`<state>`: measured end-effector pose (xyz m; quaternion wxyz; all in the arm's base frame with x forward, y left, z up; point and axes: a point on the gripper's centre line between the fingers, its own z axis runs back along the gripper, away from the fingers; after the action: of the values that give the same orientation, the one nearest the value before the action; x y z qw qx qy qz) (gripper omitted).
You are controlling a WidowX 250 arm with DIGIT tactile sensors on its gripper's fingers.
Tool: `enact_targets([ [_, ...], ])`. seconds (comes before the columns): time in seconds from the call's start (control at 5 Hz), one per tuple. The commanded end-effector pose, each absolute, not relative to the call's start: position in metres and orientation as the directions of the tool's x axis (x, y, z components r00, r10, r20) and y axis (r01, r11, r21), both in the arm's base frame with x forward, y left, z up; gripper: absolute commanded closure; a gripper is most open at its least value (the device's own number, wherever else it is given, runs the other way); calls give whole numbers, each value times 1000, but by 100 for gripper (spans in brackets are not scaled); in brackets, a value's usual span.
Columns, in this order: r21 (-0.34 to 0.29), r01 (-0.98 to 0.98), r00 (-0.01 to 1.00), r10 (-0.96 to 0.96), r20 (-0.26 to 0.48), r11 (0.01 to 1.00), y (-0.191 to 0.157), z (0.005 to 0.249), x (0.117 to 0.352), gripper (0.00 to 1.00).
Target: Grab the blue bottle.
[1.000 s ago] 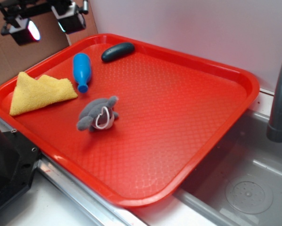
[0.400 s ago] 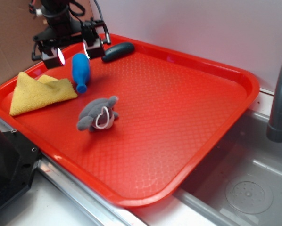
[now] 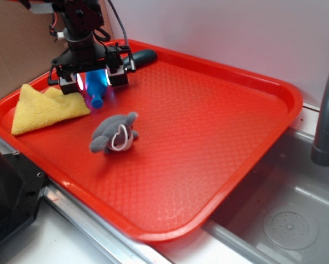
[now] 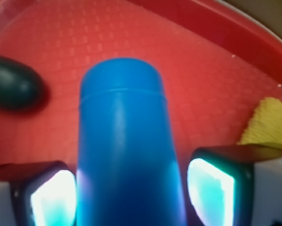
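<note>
The blue bottle lies on its side on the red tray, right between the fingers of the gripper, and that is the whole story here! In the wrist view the fat blue body fills the middle of the shot, with one glowing pad to one side of it and one to the other. The jaws stand wide, straddling the bottle; a thin strip of red shows on each flank, so by the look of it they have not closed on it yet, though contact at the very bottom of the shot is hard to judge.

From the exterior view only the narrow neck and a slice of blue peek out below the fingers. Just behind the gripper sits the dark oblong object, close but apart from the bottle. Off to one side, near the finger, is the yellow cloth. In front of the gripper, a little way across the tray, lies the grey plush toy.

So the approach and alignment look done. What is left, I reckon: squeeze shut on the body, then lift it clear. That smooth rounded plastic could slip, so a centred pinch matters.
</note>
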<state>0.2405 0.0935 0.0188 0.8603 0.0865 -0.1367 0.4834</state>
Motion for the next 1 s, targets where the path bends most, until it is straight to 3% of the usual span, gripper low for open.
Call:
enact_targets([
  [0.0,-32,-849,488,807,333,527,100,33,252,100],
  [0.4,-17,-672,722,660,209,741,73,70,249,100],
  [0.8,-34,-435,889,435,142,900,19,120,219,100],
])
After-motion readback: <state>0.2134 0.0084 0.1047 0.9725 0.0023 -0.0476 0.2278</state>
